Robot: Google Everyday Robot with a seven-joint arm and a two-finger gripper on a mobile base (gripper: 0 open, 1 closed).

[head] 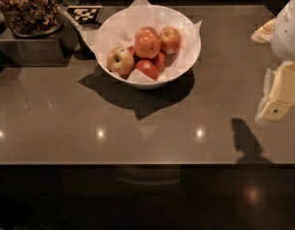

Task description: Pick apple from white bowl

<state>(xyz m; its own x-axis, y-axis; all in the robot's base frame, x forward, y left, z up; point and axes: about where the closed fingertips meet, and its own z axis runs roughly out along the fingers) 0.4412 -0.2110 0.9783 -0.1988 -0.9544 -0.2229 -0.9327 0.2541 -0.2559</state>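
Apple (147,43) on top of the fruit heap in the white bowl (186,63), near the middle of the table's (90,128) far edge. Claw (274,110) low over the right edge, well apart from the bowl; spread wide open. Snack container (28,8) at the far left corner.

You're looking at a kitchen or break-room snack counter: a glossy grey-brown stone countertop (90,114) holds a wide white paper-lined bowl (159,83) of red and yellow apples (147,44) and a dark container of brown snacks (28,8). The cream gripper (277,104) hangs at its right edge.
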